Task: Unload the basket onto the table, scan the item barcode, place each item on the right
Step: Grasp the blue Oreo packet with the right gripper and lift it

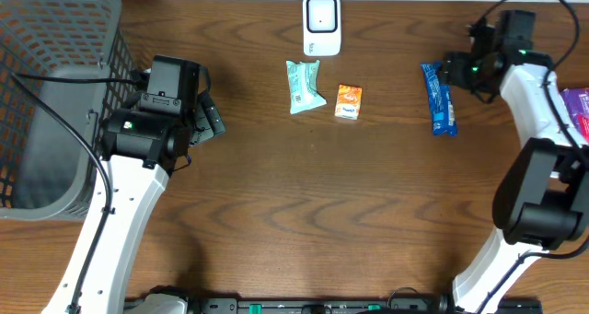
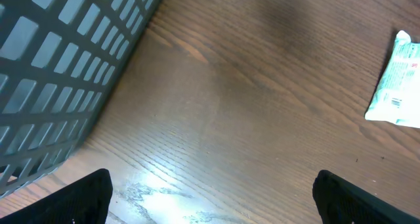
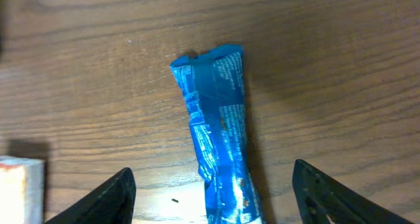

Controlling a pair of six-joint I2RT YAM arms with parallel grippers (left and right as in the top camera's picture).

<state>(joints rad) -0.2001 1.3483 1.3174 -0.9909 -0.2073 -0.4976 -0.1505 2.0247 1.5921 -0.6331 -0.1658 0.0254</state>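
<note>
The right hand (image 3: 213, 177) is spread, its fingers astride the blue bar (image 3: 216, 119) without touching it, nothing pinched; the bar lies flat on the counter (image 1: 276, 194) at the robot's right, toward the far edge.

Risk, as judged: a close toward the crimped end may take mostly loose foil, so the bar may droop, twist or slip on lifting; the slick wrapper may also skid aside if one finger lands first; no barcode can be made out on the upper face, so it may reach the scanner turned the wrong way.

Long axis: runs between the fingers, roughly from far edge to near edge of the counter, slightly slanted; the crimped end points to the far edge, by the hand.

Farther along: the orange box (image 1: 348, 102) and green packet (image 1: 304, 86), each apart from the bar; beyond them the white scanner (image 1: 322, 24) at the far edge, well apart from the bar.

Farthest: the left hand (image 2: 211, 178), spread and empty above bare wood, beside the grey basket (image 1: 55, 75).
</note>
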